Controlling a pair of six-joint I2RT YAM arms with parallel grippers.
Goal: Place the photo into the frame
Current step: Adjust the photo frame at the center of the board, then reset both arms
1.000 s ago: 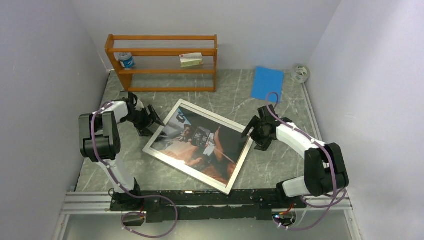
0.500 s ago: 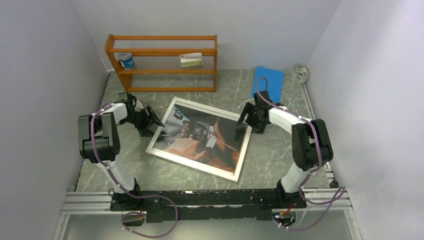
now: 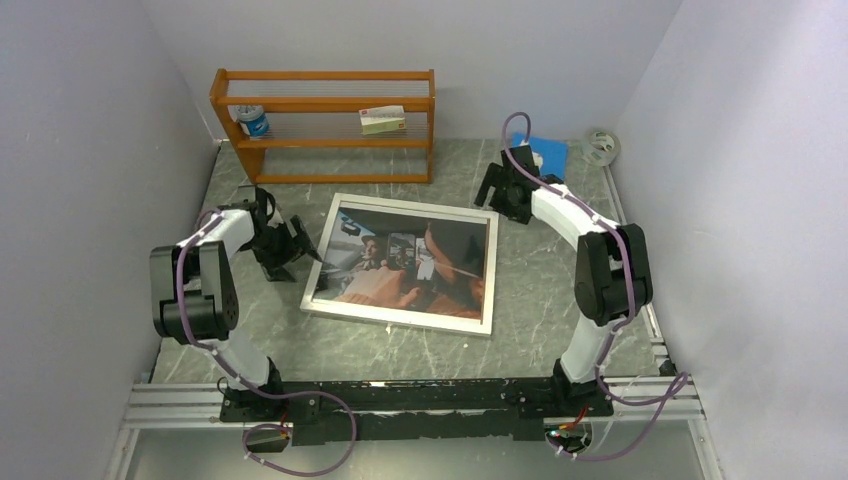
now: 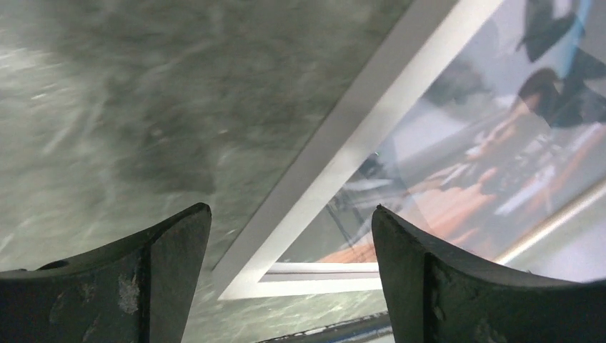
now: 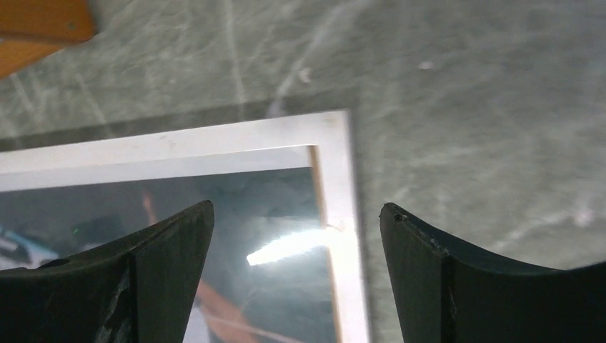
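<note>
Photo [image 3: 405, 262]: one glossy rectangular print in one white frame [image 3: 400, 318], marbled counter [image 3: 540, 290]. Left hand [image 3: 308, 243] 9 o'clock, right hand [image 3: 492, 198] 1 o'clock, both wide, empty.

I see the frame [image 3: 395, 317] lying flat mid-table, the only thing in the middle. Bare table [image 3: 545, 300] runs along its near edge and to its right. At the back, the orange shelf rack [image 3: 322, 103] stands near its far edge. A blue sheet [image 3: 550, 155] and a tape roll [image 3: 601, 146] take the far-right corner.
</note>
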